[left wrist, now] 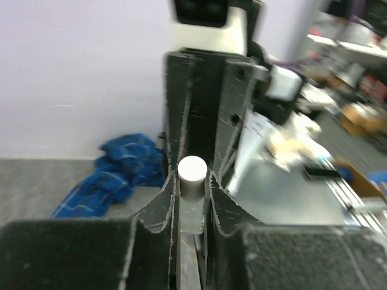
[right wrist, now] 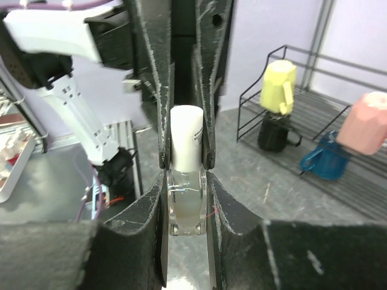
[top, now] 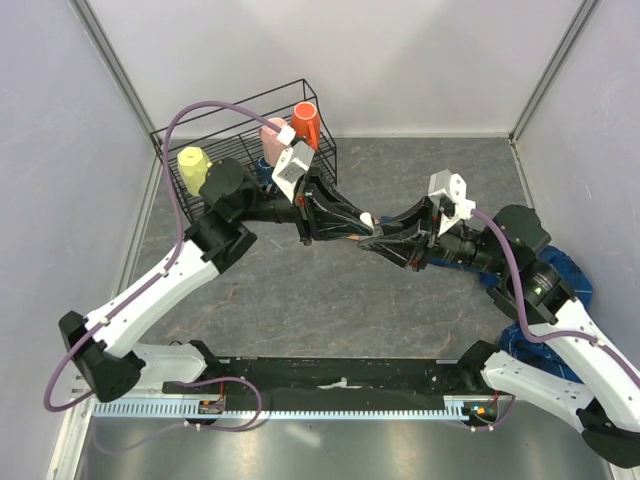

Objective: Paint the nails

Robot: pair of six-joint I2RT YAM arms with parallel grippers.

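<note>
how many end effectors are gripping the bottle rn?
2. The left end effector pinches the white cap; the right end effector clamps the clear bottle just below it. Both are fully in view.

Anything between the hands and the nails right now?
Nails aren't visible. The left hand and right hand are shut on the capped bottle; the sleeve lies under the right arm, which partly covers it.
</note>
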